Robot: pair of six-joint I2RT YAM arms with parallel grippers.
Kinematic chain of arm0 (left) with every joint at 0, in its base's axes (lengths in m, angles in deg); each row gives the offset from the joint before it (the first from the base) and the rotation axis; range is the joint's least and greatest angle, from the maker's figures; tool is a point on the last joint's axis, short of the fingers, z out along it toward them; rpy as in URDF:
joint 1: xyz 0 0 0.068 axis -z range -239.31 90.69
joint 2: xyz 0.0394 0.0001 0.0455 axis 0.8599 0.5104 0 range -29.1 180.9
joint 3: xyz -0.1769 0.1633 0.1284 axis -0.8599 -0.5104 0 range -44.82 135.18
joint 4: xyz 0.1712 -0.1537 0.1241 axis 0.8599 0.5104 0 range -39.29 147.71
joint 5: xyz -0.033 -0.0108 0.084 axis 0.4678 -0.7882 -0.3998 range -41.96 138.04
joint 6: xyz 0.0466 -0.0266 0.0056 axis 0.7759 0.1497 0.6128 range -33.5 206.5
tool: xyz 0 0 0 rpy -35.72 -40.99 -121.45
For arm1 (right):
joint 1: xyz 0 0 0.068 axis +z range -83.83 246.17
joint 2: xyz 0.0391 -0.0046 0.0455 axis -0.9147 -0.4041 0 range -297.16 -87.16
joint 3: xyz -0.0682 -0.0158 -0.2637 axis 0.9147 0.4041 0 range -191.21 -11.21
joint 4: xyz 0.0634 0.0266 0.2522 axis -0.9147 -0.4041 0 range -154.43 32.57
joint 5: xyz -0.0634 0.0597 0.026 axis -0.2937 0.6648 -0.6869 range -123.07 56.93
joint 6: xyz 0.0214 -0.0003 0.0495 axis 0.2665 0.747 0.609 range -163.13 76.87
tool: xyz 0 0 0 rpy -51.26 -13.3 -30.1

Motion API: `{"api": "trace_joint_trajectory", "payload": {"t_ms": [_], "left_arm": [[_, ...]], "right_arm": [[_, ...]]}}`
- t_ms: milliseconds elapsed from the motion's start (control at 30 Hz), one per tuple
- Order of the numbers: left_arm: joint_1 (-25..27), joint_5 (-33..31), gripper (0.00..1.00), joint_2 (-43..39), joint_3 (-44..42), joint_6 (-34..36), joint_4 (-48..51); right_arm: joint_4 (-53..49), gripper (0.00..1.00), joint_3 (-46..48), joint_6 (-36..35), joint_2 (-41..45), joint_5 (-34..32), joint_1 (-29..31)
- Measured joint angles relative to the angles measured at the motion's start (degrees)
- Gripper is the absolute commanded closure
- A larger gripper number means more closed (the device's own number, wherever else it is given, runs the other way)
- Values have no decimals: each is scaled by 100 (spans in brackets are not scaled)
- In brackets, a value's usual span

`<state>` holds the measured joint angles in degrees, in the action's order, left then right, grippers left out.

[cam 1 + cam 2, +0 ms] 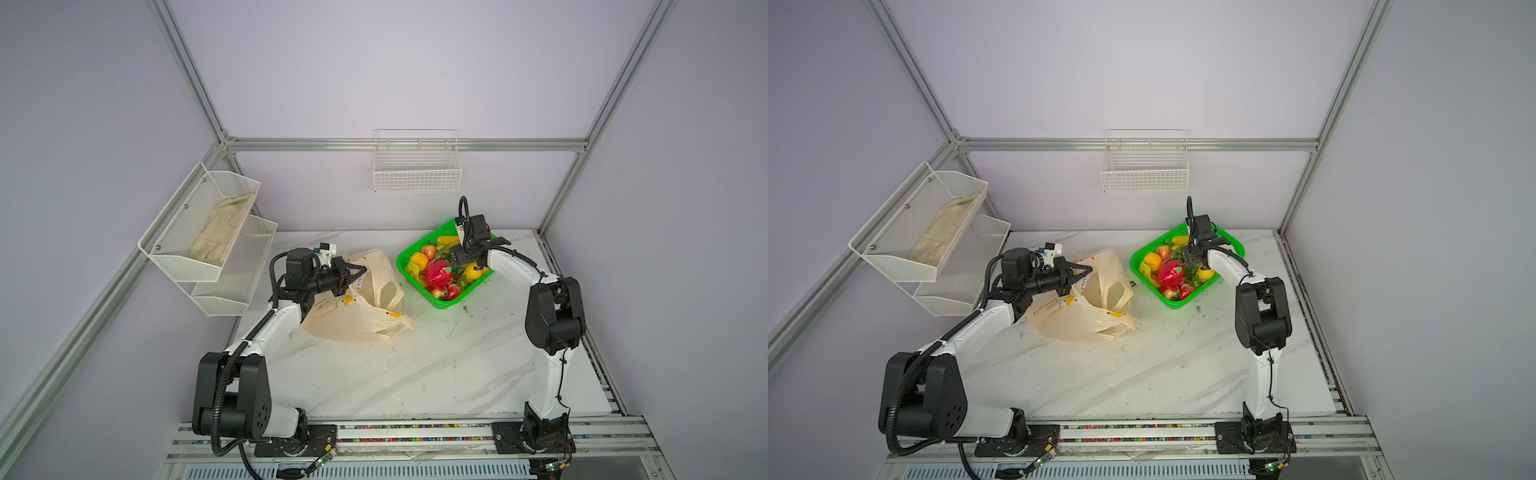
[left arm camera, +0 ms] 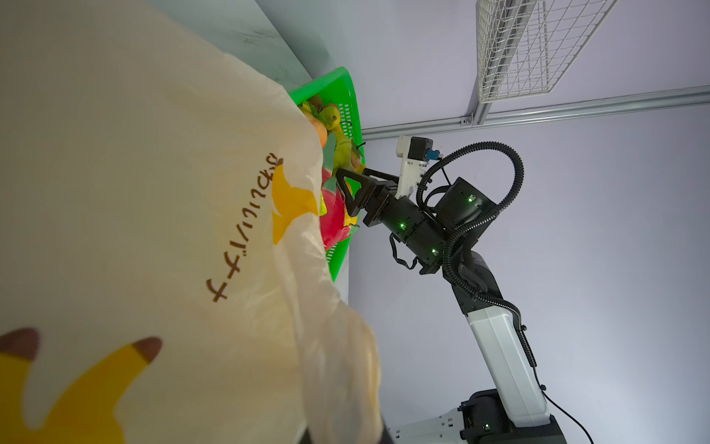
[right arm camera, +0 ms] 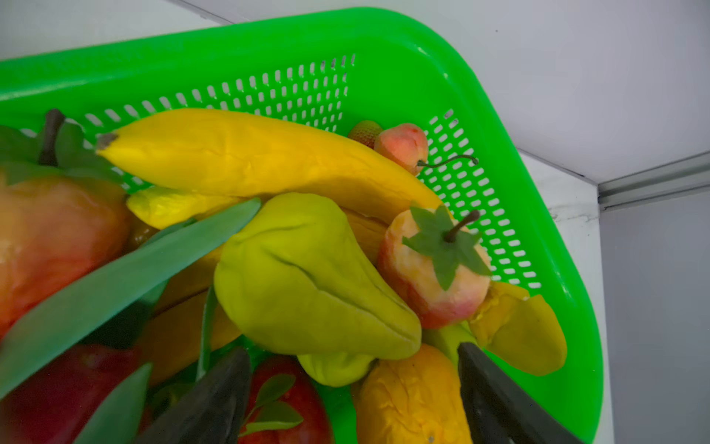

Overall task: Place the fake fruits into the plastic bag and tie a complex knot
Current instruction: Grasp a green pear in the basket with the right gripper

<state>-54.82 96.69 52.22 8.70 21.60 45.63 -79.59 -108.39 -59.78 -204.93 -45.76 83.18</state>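
While left hand point(image 1: 360, 270) seemingly pinches crinkly plastic bag point(image 1: 353, 324), right hand point(image 3: 351, 355) gapes empty over glossy fake fruits point(image 3: 249, 153).

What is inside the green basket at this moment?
The basket holds fake fruits: a banana, a pink dragon fruit, a red apple. The open right gripper hangs among them. The basket's floor and the lower fruits are covered.

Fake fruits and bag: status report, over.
Left tool shut on plastic bag edge. Right tool open, low in green basket among fake fruits, none gripped. Nothing between basket and bag.
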Motion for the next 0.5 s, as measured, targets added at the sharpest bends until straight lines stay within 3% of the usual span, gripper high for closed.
{"api": "trace_joint_trajectory", "payload": {"t_ms": [500], "left_arm": [[-68,24,100,0,0,0,0]], "right_arm": [[-901,18,-1794,-846,-1198,9,125]]}}
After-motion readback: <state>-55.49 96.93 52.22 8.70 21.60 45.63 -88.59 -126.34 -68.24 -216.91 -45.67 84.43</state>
